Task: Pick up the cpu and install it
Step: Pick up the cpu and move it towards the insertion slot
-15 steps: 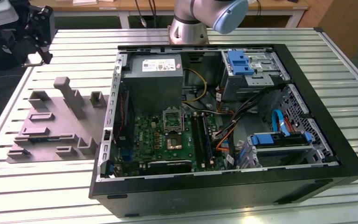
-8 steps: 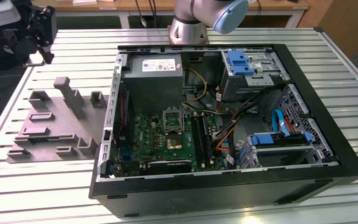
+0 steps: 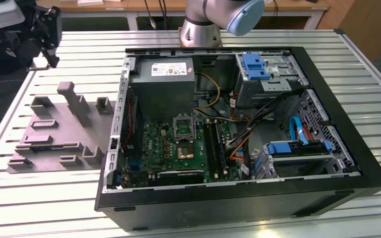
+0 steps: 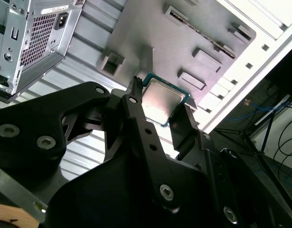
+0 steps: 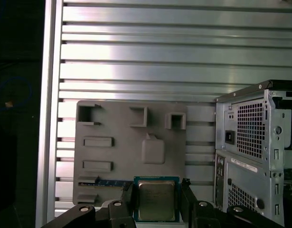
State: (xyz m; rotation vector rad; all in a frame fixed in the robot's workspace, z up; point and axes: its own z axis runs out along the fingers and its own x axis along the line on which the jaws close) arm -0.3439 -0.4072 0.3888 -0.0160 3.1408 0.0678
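Note:
The cpu (image 5: 156, 200), a square chip with a silvery top and a thin green rim, sits clamped between my gripper's (image 5: 156, 192) two black fingers (image 5: 128, 195), lifted above the grey fixture plate (image 5: 131, 142). In the second wrist view the cpu (image 4: 164, 100) shows the same hold in the gripper (image 4: 161, 103). In the exterior view my gripper (image 3: 45, 49) hangs at the far left, over the table beyond the plate (image 3: 58, 134). The metal-framed socket (image 3: 183, 126) lies on the green board inside the open computer case (image 3: 349, 124), well to the exterior view's right of the gripper.
The fixture plate carries raised blocks and slots, with a thin memory stick (image 5: 108, 182) in one slot. The grey power supply (image 3: 167, 82) stands behind the socket. Cables and blue drive brackets (image 3: 255, 66) crowd the case's right half. The slatted metal table (image 3: 45, 198) surrounds everything.

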